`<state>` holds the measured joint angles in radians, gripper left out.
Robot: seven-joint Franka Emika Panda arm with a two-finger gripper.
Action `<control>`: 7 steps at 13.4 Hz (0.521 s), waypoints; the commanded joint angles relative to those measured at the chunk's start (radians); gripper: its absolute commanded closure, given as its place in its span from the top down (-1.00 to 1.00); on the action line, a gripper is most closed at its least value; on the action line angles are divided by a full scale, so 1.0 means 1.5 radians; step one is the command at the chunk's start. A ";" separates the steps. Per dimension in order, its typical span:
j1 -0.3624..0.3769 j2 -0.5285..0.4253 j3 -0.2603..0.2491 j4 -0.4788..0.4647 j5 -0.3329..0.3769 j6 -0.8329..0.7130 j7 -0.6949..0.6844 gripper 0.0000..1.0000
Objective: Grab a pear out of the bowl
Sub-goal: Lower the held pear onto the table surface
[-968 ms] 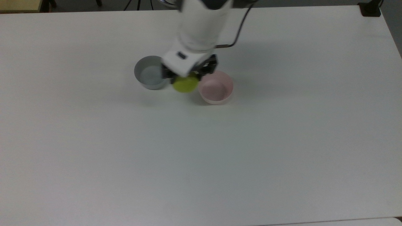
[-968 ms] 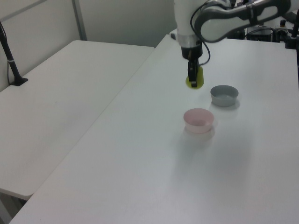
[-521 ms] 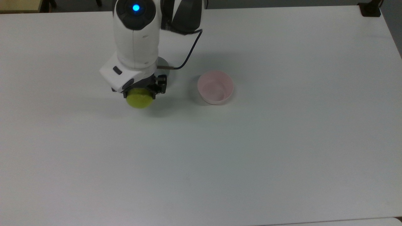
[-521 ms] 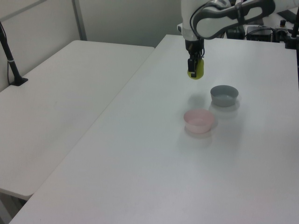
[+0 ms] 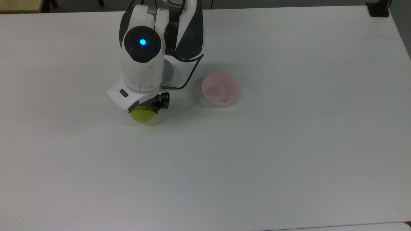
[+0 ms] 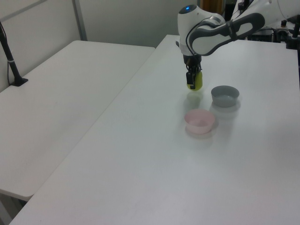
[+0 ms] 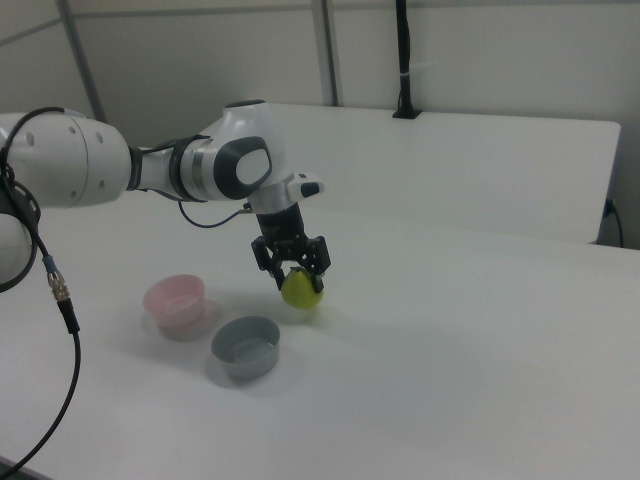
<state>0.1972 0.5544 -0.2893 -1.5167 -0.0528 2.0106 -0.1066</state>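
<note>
- Yellow-green pear [image 5: 143,115] sits clamped in my pincer [image 7: 291,272], gripped by the sides of its wide body.
- Pear is low over the tabletop [image 5: 289,144], out of the pink bowl [image 5: 220,89] and well apart from it; contact with the tabletop cannot be told.
- Grey bowl [image 6: 225,95] stands near the pear, in the left view.
- Judgement: pickup done.

Yellow-green pear [image 5: 143,115]; pale pink bowl [image 5: 220,89]; grey bowl [image 7: 245,346]; white table [image 5: 289,144].

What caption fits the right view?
Pincer holding yellow-green pear low above the table, beside grey bowl and pink bowl.
</note>
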 commanded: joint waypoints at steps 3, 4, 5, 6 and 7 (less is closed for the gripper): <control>0.004 0.008 0.000 0.006 0.005 0.017 0.008 1.00; 0.004 0.007 0.000 0.006 0.006 0.017 0.008 1.00; 0.004 0.006 0.000 0.007 0.006 0.016 0.008 1.00; 0.004 -0.002 0.000 0.007 0.007 0.012 0.009 1.00; 0.004 -0.012 0.000 0.009 0.008 0.008 0.009 1.00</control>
<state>0.1984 0.5646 -0.2876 -1.5105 -0.0528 2.0196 -0.1050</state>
